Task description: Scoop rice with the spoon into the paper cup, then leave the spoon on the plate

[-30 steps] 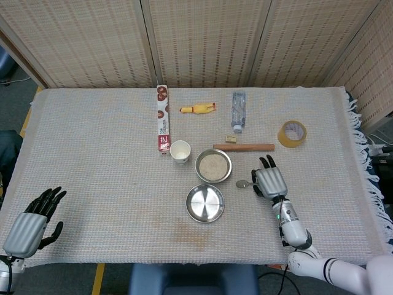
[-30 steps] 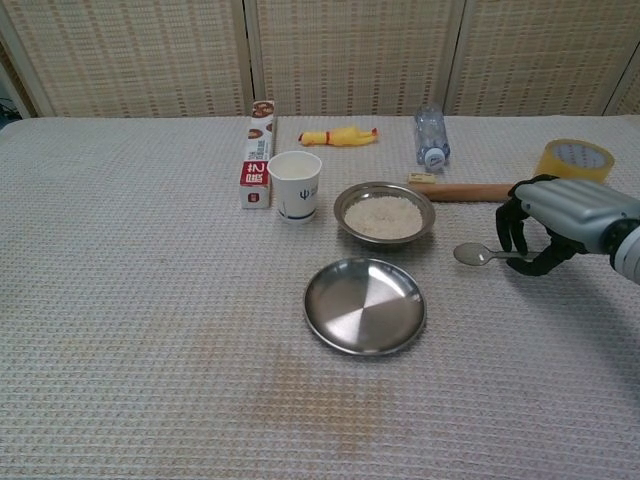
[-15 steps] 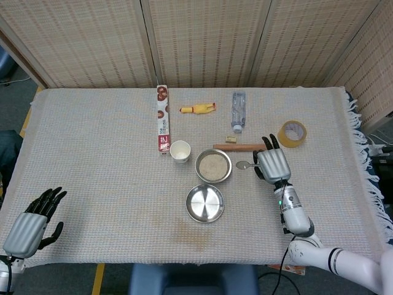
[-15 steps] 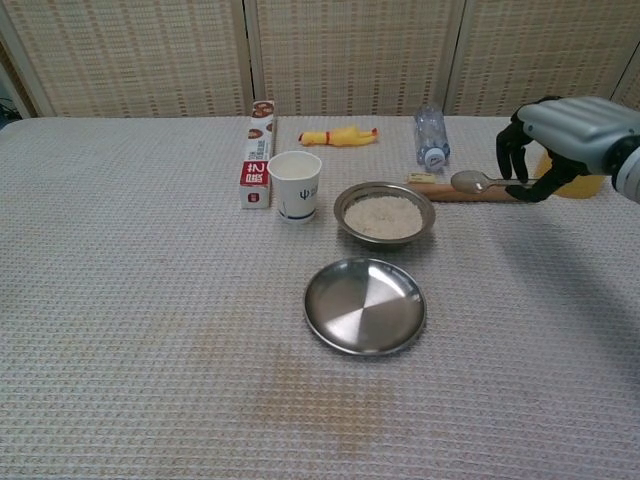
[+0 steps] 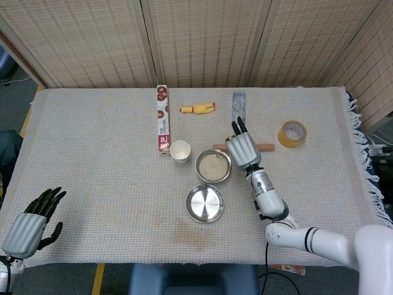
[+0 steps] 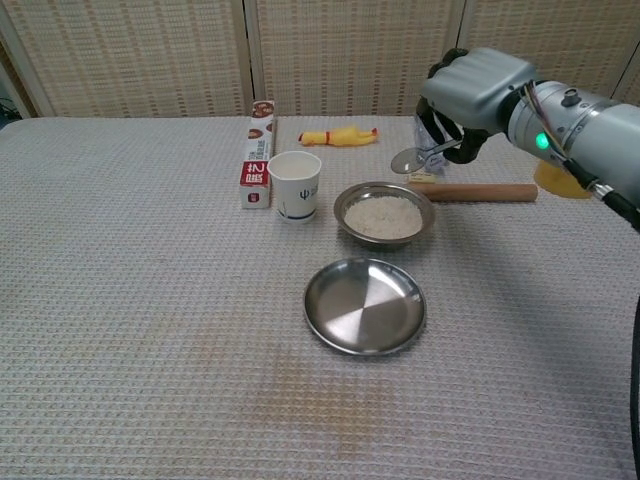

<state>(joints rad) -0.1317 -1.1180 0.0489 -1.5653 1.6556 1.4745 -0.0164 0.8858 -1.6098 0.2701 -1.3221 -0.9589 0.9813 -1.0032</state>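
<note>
My right hand [image 6: 470,90] [image 5: 244,149] grips a metal spoon [image 6: 412,158] by its handle and holds it in the air just above the right rim of the steel bowl of rice [image 6: 384,214] [image 5: 212,166]. The spoon's bowl points left; in the head view the hand hides it. A white paper cup [image 6: 294,185] [image 5: 180,151] stands upright left of the rice bowl. The bare steel plate [image 6: 365,305] [image 5: 205,203] lies in front of the bowl. My left hand [image 5: 29,224] hovers open at the table's near left corner.
A wooden stick [image 6: 485,192] lies right of the bowl, below my right hand. A tape roll [image 5: 291,133], a water bottle [image 5: 238,104], a yellow rubber chicken [image 6: 338,135] and a long red-and-white box [image 6: 258,150] sit along the far side.
My right hand has lifted the spoon off the table at the right and carried it up and left, to just above the rice bowl. The left hand has stayed put.
</note>
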